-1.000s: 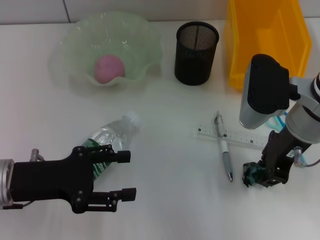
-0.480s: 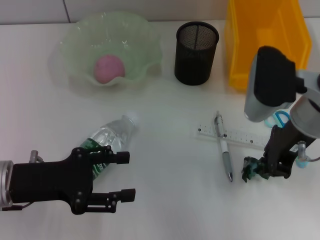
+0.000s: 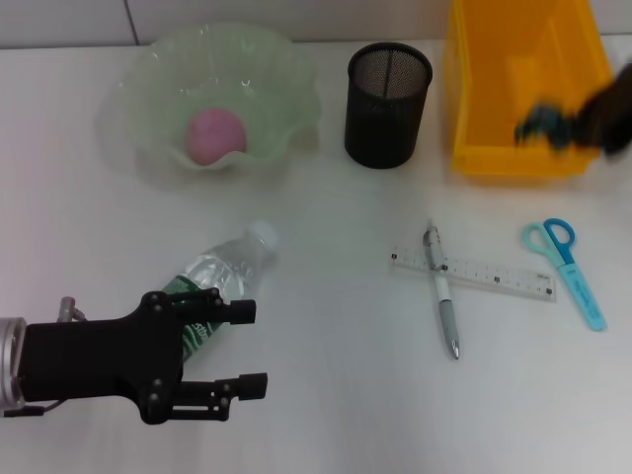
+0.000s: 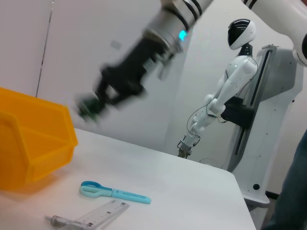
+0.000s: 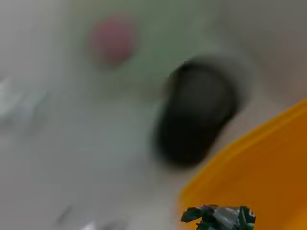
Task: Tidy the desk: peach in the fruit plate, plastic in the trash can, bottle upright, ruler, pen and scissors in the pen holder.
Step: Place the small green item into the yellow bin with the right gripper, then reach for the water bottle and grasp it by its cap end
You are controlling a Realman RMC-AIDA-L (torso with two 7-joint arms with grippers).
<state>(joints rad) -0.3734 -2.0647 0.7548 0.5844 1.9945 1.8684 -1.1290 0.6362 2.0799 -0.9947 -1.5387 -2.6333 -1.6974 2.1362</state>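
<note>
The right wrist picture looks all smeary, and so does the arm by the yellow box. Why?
Right wrist view: the pen holder and peach smear, likely from fast motion, while the held plastic stays sharper. Head view: the right gripper streaks above the trash can. Left wrist view: that arm blurs too; the scissors stay crisp.

Matt black wire-mesh pen holder (image 3: 388, 91), glossy yellow plastic bin (image 3: 523, 89), translucent frosted plate (image 3: 212, 99), clear plastic bottle (image 3: 219, 276), crinkled plastic (image 5: 219, 218).

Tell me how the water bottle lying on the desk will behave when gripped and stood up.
The bottle lies on its side, round-bodied, so a nudge would probably roll it. Clear thin plastic likely flexes and slips. The left gripper sits beside it.
</note>
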